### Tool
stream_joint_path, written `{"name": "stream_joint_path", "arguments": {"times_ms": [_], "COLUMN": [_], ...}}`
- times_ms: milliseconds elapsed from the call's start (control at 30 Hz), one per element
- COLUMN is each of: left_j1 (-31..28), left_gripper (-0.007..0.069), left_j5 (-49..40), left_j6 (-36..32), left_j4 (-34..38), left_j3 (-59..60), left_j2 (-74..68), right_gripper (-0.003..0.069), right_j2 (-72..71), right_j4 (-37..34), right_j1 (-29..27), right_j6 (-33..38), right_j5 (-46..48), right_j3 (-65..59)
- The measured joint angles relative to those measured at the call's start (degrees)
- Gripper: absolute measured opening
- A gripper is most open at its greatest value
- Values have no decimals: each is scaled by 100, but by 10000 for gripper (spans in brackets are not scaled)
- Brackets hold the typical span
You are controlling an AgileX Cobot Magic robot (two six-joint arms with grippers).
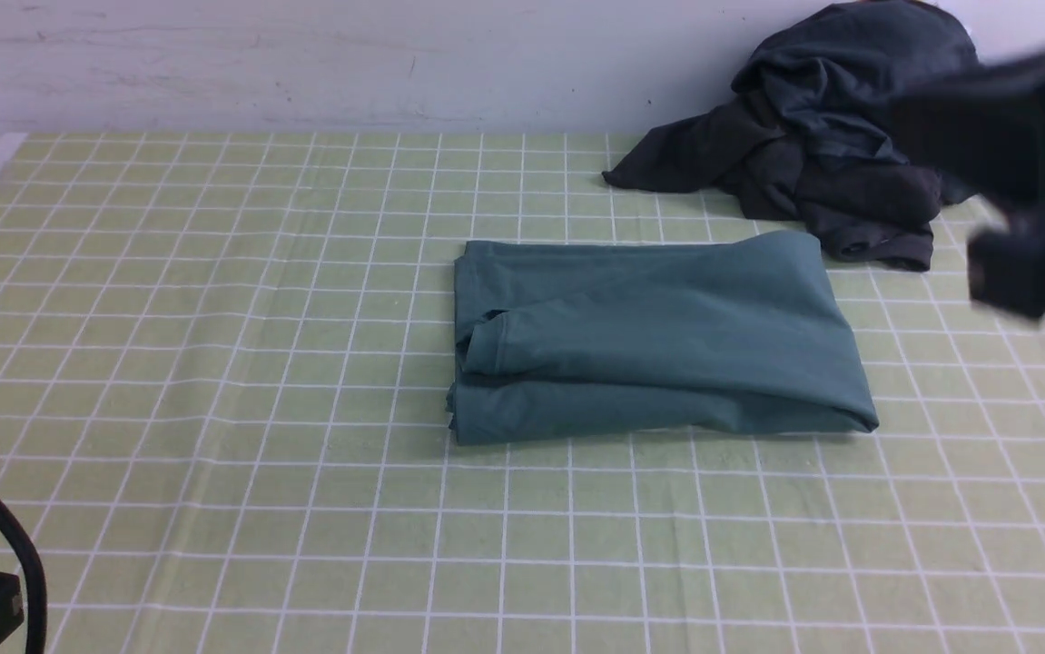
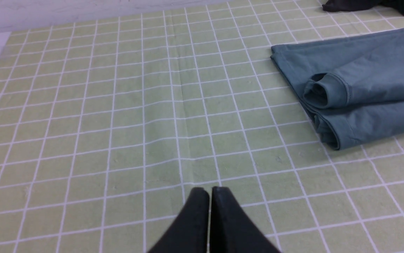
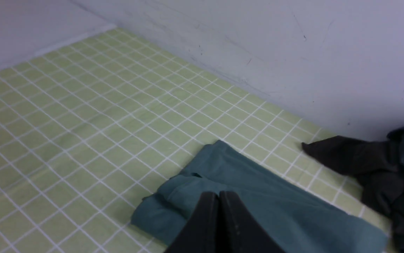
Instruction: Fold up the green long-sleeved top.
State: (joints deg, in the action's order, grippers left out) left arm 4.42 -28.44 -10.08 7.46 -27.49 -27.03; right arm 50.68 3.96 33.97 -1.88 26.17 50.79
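Front view shows you the green long-sleeved cotton top (image 1: 658,341) folded into a flat rectangle mid-table (image 1: 213,363), on the green checked cloth, with a crumpled dark grey garment pile (image 1: 835,136) behind its right end. Your left tool (image 2: 210,191) and right tool (image 3: 218,195) both have fingers pressed together, holding nothing.

A muted teal-green folded cotton top (image 1: 658,341) is seen on a pale green tablecloth (image 1: 213,363) gridded with thin white lines. At two o'clock, a charcoal-grey heap of crumpled clothing (image 1: 813,154) is set against an off-white wall (image 1: 304,64).
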Motion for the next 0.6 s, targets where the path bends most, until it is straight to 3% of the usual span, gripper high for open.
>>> {"name": "stream_joint_path", "arguments": {"times_ms": [233, 333, 400, 600], "left_j1": [0, 0, 0, 0], "left_gripper": [-3, -3, -3, -3], "left_j5": [0, 0, 0, 0], "left_j6": [0, 0, 0, 0], "left_j4": [0, 0, -5, -15], "left_j3": [0, 0, 0, 0], "left_j2": [0, 0, 0, 0], "right_gripper": [-14, -14, -14, -14], "right_j2": [-1271, -1346, -1358, -1597], "right_j4": [24, 29, 29, -213], "right_j1": [0, 0, 0, 0], "right_j6": [-375, -375, -379, -478], "right_j5": [-3664, -4427, -4424, -3063], "right_j3": [-3812, -4783, -5163, -5218]}}
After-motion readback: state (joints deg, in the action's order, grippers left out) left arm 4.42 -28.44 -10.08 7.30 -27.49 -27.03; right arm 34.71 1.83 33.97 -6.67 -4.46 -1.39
